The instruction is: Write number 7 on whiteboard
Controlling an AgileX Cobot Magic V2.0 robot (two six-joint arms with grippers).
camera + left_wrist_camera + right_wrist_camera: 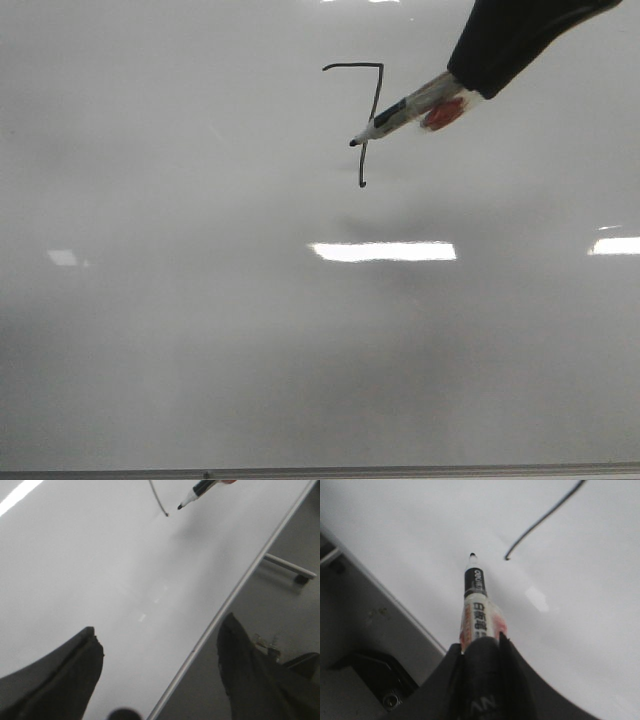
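Right gripper (478, 82) comes in from the upper right of the front view, clamped on a marker (405, 112) that points down-left, its black tip sitting just left of the stem of the 7 (370, 105), about halfway down it. That 7 is drawn in the upper middle of the whiteboard (200, 330): short top bar, long stem, tiny hook at the foot. Bright glare patches lie lower on the board (not ink, just light), and a thin grey frame edge runs along the bottom. Left wrist view next: left gripper (160, 675) has its two dark fingers (65, 680) spread wide with nothing between them, hanging over the board's edge, one finger over the whiteboard (90, 570) and the other past the frame. Far off in that view you can see the foot of the 7 (159, 502) and the marker (197, 492) tip just beside it, apart from the line. Right wrist view: right gripper (482, 655) fingers closed tight around the marker (477, 610) barrel, label showing, tip near the hooked end of the 7 (540, 522) but not on it. Can't tell whether the tip touches the whiteboard (570, 630).
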